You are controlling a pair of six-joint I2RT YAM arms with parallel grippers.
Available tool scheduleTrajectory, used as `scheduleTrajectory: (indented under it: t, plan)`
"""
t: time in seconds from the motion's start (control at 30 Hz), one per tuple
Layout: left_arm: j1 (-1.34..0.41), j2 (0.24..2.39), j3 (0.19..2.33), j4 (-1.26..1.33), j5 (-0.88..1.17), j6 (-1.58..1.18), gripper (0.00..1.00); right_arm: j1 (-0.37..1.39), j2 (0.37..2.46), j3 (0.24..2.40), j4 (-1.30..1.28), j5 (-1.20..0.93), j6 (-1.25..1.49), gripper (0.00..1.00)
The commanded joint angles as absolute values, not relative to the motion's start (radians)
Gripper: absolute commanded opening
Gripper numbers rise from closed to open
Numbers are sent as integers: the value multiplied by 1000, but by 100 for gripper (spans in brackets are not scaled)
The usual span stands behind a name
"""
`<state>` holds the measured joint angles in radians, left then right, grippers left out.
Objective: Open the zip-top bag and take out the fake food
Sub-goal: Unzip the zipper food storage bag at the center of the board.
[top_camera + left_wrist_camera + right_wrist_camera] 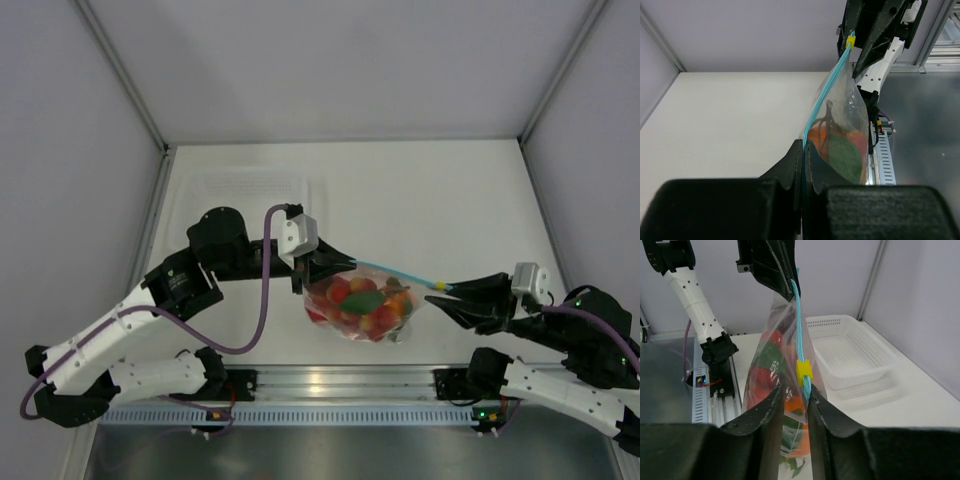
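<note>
Teal zip strip (388, 268) runs taut between both arms, zip-top bag (780, 335) hanging under it above the worktop (450, 200), fake food (365, 303) bunched inside. Left jaws clamped shut on the strip's left end. Right jaws narrow around the other end just beside the yellow slider (803, 370); can't tell if they pinch it. White basket (850, 347) sits apart on the worktop

The desk (480, 200) has a flat, matte white top. Pale grey walls enclose it: a back wall (340, 60) along the far edge, a left wall (60, 200) and a right wall (600, 180) along the side edges. Metal frame posts (120, 70) rise from both far corners. An aluminium rail (340, 380) spans the near edge, with a slotted cable duct (330, 413) just in front of it. Lighting is even and diffuse.
</note>
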<state>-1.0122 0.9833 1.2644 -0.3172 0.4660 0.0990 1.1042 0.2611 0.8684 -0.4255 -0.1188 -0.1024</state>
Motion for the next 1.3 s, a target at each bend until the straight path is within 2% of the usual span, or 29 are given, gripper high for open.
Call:
scheduleTrajectory:
  t: [0.0,0.2,0.4,0.63,0.7,0.83,0.9,1.0,1.03,1.07,1.1,1.13,1.17,1.27]
  plan:
    - [-1009,956,1321,-235,489,89,0,1120,242,871,-339,-160,-106,17]
    - [-1011,951,1316,-235,482,92,0,1120,244,884,-341,-153,-101,0]
    - [-1009,931,1290,-236,395,104,0,1120,293,928,-385,-85,-95,0]
    - [-1011,900,1197,-236,206,104,0,1120,524,1095,-525,-14,-117,0]
    - [-1009,908,1171,-236,190,91,6,1121,560,1129,-552,-21,-136,0]
    - [-1009,888,1092,-174,192,43,9,1120,664,1192,-624,-28,-179,0]
    - [-1009,856,1027,-137,190,31,15,1121,724,1225,-656,-11,-192,0]
    - [-1008,813,973,-81,196,11,31,1120,781,1250,-701,-6,-209,0]
    - [-1008,805,942,-65,196,5,45,1121,810,1255,-712,-6,-212,0]
    - [-1008,789,925,-34,198,5,53,1121,827,1261,-733,-6,-221,0]
    - [-1008,782,911,-22,198,3,76,1121,854,1275,-745,-6,-224,0]
    - [-1008,779,901,-15,196,5,88,1120,868,1284,-758,-6,-225,0]
    - [-1008,782,900,-15,195,5,95,1121,880,1295,-787,20,-232,0]
    - [-1009,802,908,-15,219,3,98,1120,920,1333,-825,23,-233,0]
